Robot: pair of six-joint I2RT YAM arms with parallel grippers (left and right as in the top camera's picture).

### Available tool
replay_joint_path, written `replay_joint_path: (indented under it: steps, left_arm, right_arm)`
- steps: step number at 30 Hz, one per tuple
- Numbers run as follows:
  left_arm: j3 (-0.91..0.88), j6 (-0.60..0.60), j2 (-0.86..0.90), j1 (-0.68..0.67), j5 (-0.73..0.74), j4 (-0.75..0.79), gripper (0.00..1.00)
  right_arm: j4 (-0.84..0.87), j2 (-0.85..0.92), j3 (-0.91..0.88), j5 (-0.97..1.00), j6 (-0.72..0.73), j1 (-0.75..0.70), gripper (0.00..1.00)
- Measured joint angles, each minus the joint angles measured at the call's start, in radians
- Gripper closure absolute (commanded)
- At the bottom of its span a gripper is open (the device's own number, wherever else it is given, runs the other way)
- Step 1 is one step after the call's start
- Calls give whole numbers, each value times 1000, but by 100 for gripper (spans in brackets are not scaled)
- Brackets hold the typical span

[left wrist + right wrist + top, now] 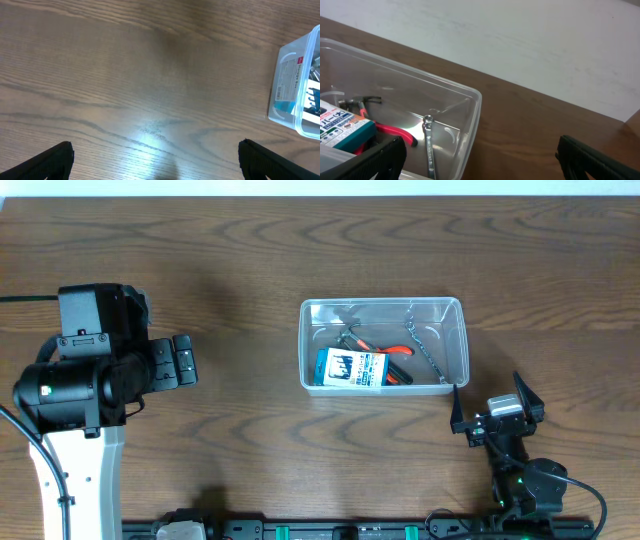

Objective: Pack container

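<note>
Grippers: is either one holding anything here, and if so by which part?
Nothing is held. The left gripper is open over the table; the right gripper is open near the container corner, with nothing between its fingers.

Looks like a robotics lab or test bench. Shown by 2 machines, left arm [75, 380] and right arm [520, 470], standing at a black rail [340, 532] along a wood-grain table [250, 260], with a black cable [20, 298] and plain pale wall [520, 40].

Container [380, 302], counter [300, 240] centre. In it: box [352, 367] at 7 o'clock, pliers [398, 350] centre, wrench [427, 350] at 3 o'clock. Left arm [85, 375] at container's 9 o'clock; right arm [510, 435] at 5 o'clock.
</note>
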Motion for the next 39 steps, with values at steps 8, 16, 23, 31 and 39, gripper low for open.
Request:
replay_joint_path:
  steps: [8, 16, 23, 31, 39]
  left_arm:
    - [0, 0, 0, 0, 0, 0, 2]
    - [0, 0, 0, 0, 0, 0, 2]
    - [0, 0, 0, 0, 0, 0, 2]
    - [-8, 0, -60, 0, 0, 1, 2]
    - [-44, 0, -257, 0, 0, 0, 2]
  right_arm:
    - [0, 0, 0, 0, 0, 0, 1]
    - [0, 0, 0, 0, 0, 0, 1]
    - [0, 0, 0, 0, 0, 0, 1]
    - [0, 0, 0, 0, 0, 0, 1]
    - [0, 0, 0, 0, 0, 0, 1]
